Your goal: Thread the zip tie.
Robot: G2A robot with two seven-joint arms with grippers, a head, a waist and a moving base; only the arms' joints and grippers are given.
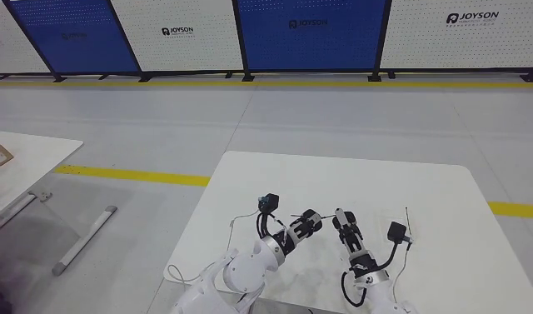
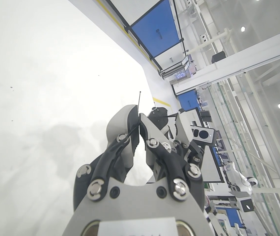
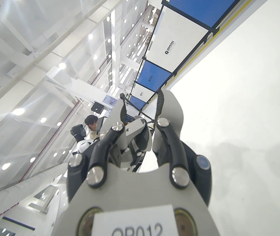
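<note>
Left hand [image 2: 139,117] is pressed together, pinching the zip tie [image 2: 129,133] by its strap, above the near middle of the table [image 1: 250,181]. Right hand [image 3: 141,96] is spread, and the strap crosses between its fingers.

Risk: the strap twists or slides in the pinch, so your tip misses the head.

The tie looks thin, black and stiff.
</note>
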